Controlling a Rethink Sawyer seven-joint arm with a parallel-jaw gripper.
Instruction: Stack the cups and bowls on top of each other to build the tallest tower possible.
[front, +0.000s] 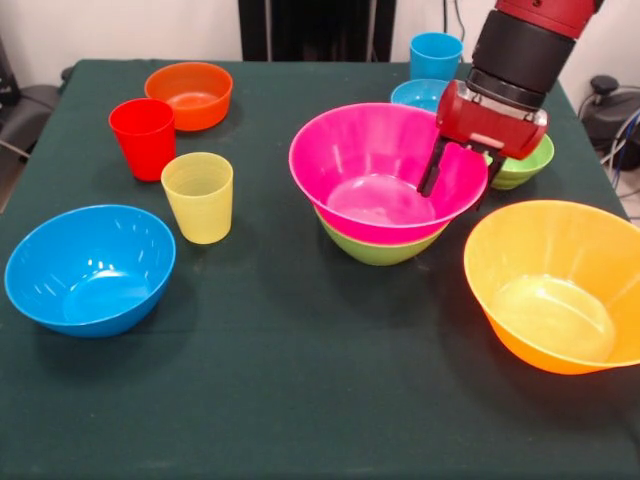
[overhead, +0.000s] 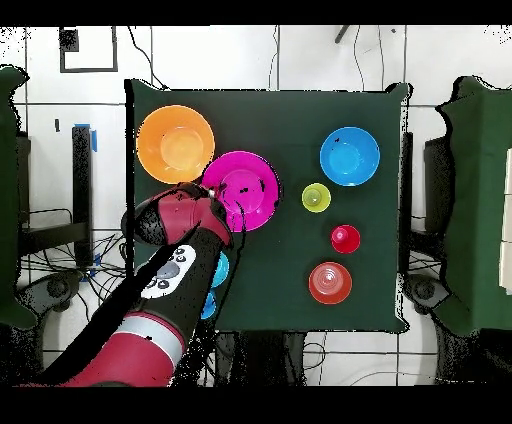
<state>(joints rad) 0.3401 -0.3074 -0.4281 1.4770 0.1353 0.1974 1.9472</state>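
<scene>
Red-and-black gripper (front: 462, 172) straddles the far-right rim of the large glossy pink plastic bowl (front: 375, 170): one dark finger (front: 432, 170) inside the wall, the other (front: 494, 168) outside it. Jaws are fully open around the rim, so it does not hold the bowl by its edge.

Pink bowl sits nested in the medium green plastic bowl (front: 378, 250); that two-bowl pile is the tower so far, mid-table. Overhead view shows the pink bowl (overhead: 243, 190) with the arm over its edge.

Just behind the gripper: small green bowl (front: 525, 168), small light blue bowl (front: 415, 94), light blue plastic tumbler (front: 436, 55) at the far edge. Large yellow-orange plastic bowl (front: 555, 285) sits close on the near right. On the left: translucent yellow tumbler (front: 198, 196), red tumbler (front: 143, 137), small orange bowl (front: 189, 94), medium blue bowl (front: 90, 267), all separate on the dark green table (front: 300, 400).

Step, as judged: releasing pink on green. To do well: check pink is level and centred, keep the jaws fully open, lift straight up so the inner finger doesn't drag the rim and tip the pile. Watch the small green bowl close behind when withdrawing.
</scene>
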